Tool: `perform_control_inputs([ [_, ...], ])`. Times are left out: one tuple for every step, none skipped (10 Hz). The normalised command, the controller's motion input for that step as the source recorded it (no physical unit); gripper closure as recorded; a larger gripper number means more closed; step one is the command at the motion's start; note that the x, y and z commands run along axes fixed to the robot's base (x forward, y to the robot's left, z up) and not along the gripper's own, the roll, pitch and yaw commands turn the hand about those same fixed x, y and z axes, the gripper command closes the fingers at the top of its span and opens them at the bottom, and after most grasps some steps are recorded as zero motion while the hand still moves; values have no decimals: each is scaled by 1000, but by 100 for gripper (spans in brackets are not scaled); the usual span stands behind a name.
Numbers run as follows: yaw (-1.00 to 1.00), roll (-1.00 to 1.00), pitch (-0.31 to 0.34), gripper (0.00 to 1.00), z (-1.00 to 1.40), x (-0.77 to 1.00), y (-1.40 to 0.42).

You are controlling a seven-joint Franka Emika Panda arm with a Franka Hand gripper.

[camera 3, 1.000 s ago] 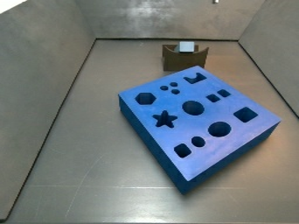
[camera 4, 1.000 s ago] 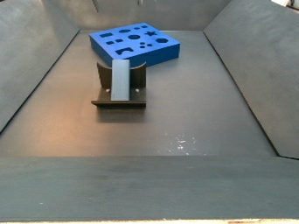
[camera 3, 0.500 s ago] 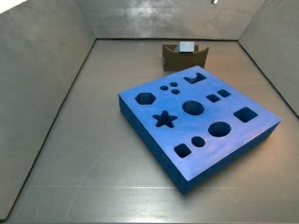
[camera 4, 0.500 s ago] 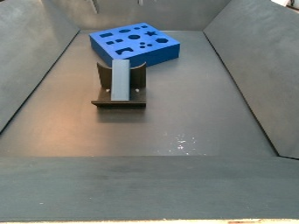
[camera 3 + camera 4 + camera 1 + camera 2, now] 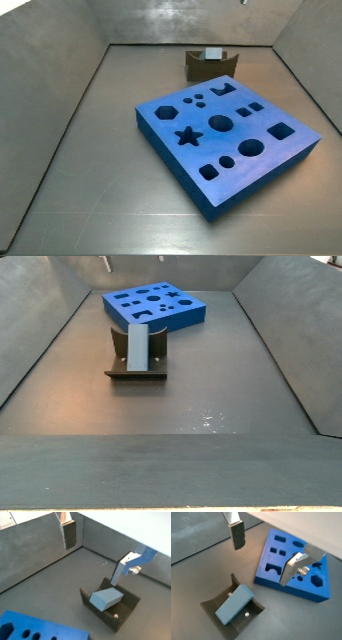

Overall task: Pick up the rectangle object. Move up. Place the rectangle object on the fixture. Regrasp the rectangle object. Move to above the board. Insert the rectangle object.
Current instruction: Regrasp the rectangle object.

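Observation:
The light-blue rectangle object [image 5: 138, 344] lies lengthwise on the dark fixture [image 5: 134, 374], its end showing in the notch [image 5: 211, 53]. In both wrist views my gripper [image 5: 98, 551] [image 5: 264, 552] hangs open high above it, with only air between the silver fingers [image 5: 236, 534]. From up there the rectangle object [image 5: 105, 598] [image 5: 236, 604] rests untouched in the fixture [image 5: 123, 609] [image 5: 212, 604]. The blue board [image 5: 227, 135] [image 5: 154, 306] [image 5: 314, 587] with shaped cut-outs lies flat on the floor beside the fixture. In a side view only thin fingertips [image 5: 104, 264] show at the upper edge.
Grey sloping walls [image 5: 60, 120] [image 5: 287, 346] enclose the dark floor on all sides. The fixture [image 5: 210, 67] stands close to the back wall in a side view, with the board in front of it.

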Motion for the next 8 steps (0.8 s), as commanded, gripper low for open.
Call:
perform_control_inputs([
  [7,1000,-81,0,12,-26,-18],
  [7,1000,-86,0,11,-27,-19],
  [7,1000,-88,0,8,-30,-15],
  [7,1000,-90,0,7,-32,-17],
  [7,1000,-91,0,9,-31,-16],
  [6,1000,-91,0,12,-29,-19],
  [6,1000,-90,0,16,-27,-18],
  [4,1000,-88,0,19,-22,-22],
])
